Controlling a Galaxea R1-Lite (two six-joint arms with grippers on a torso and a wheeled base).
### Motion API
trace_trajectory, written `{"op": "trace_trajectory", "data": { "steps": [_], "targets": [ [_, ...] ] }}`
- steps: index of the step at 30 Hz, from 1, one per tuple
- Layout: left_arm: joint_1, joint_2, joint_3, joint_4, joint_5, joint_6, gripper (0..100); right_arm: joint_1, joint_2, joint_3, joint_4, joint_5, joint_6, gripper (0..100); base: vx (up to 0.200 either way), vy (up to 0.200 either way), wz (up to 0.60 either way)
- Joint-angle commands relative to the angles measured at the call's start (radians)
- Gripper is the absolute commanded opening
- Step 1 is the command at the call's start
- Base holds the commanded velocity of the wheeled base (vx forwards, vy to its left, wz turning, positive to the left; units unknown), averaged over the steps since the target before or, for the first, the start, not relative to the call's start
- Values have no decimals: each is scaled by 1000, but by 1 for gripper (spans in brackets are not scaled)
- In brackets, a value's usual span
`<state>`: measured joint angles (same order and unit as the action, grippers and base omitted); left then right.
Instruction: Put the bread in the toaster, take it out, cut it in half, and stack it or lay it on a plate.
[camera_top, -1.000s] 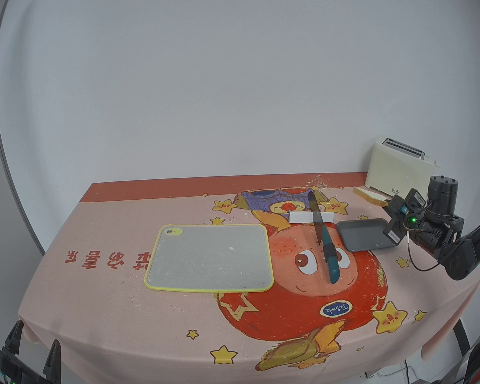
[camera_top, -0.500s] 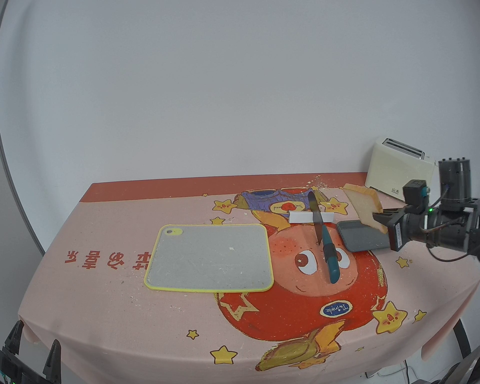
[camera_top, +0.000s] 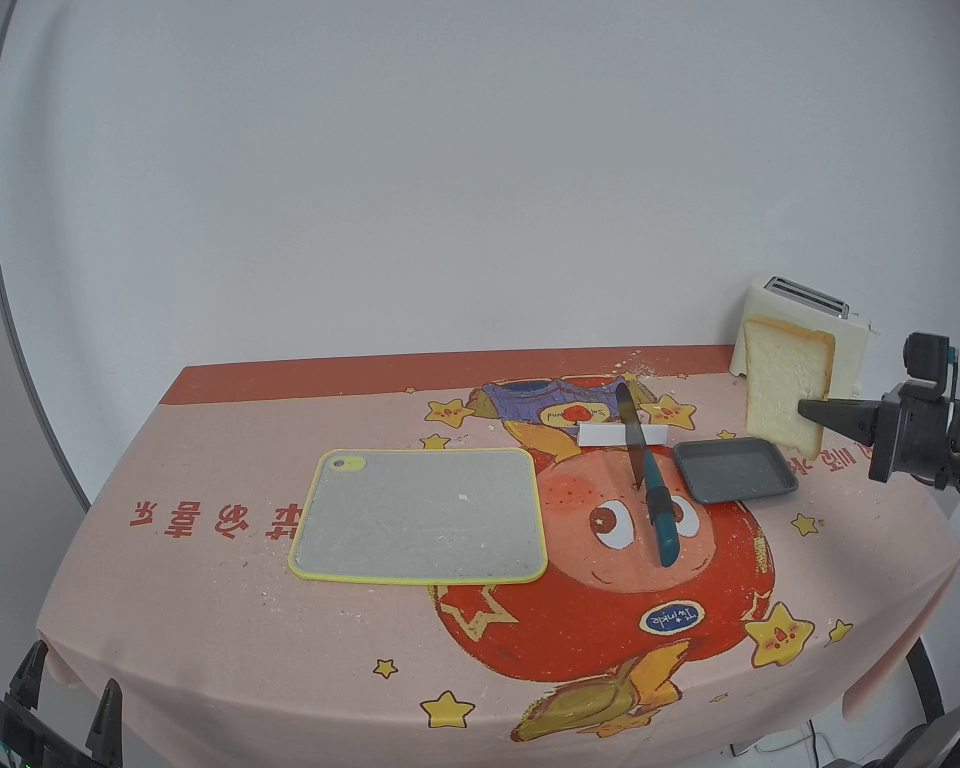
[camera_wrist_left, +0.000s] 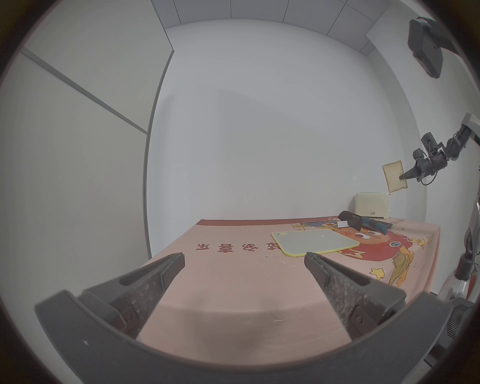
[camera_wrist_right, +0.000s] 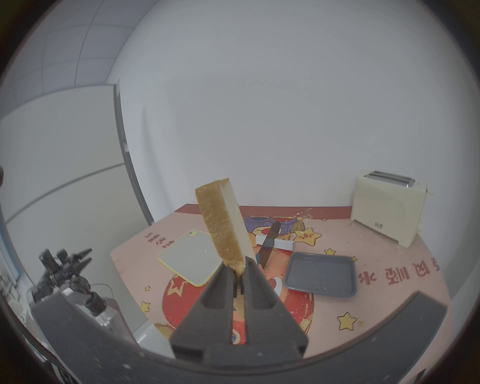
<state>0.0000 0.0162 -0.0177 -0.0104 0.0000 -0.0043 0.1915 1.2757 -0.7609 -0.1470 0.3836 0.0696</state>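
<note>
the task is at its very start, by my reading; the bread (camera_top: 788, 385) is up in the air, pinched near the middle of a side edge by the right pincer (camera_top: 803, 407), whose fingers are closed narrow on it; the slice hangs upright near the toaster (camera_top: 806, 297) but is not in a slot; toasting, taking it out, cutting and plating are all left to do; the cutting board (camera_top: 420, 513) lies bare, the knife (camera_top: 655, 500) lies beside it untouched, and the grey plate (camera_top: 735, 468) has nothing on it.

the head view sets the slice overlapping the toaster's front, so the gap between them is hard to judge; the right wrist view shows the slice edge-on between the fingers, with the toaster well apart to one side and its two slots empty; the left wrist view shows the slice high above the surface (camera_top: 250, 620), and the left pincer (camera_wrist_left: 245, 260) spread wide, holding nothing, off the surface's near left corner.
</note>
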Motion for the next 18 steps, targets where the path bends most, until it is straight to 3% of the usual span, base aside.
{"op": "trace_trajectory", "data": {
  "steps": [1,3,8,9,10,12,16,18],
  "targets": [
    [0,-16,18,0,0,0,100,-7,-4,8,-9,17,39,0,0,0,0],
    [0,-16,18,0,0,0,100,16,37,17,-69,20,49,0,0,0,0],
    [0,-16,18,0,0,0,100,14,88,127,-393,20,52,0,0,0,0],
    [0,-16,18,0,0,0,100,13,89,130,-404,20,52,0,0,0,0],
    [0,-16,18,0,0,0,100,-3,119,170,-526,21,53,0,0,0,0],
    [0,-16,18,0,0,0,100,-37,163,186,-617,26,36,0,0,0,0],
    [0,-16,18,0,0,0,100,-87,237,187,-689,35,19,0,0,0,0],
    [0,-16,18,0,0,0,100,-109,249,186,-703,78,22,0,0,0,0]
  ]
}}
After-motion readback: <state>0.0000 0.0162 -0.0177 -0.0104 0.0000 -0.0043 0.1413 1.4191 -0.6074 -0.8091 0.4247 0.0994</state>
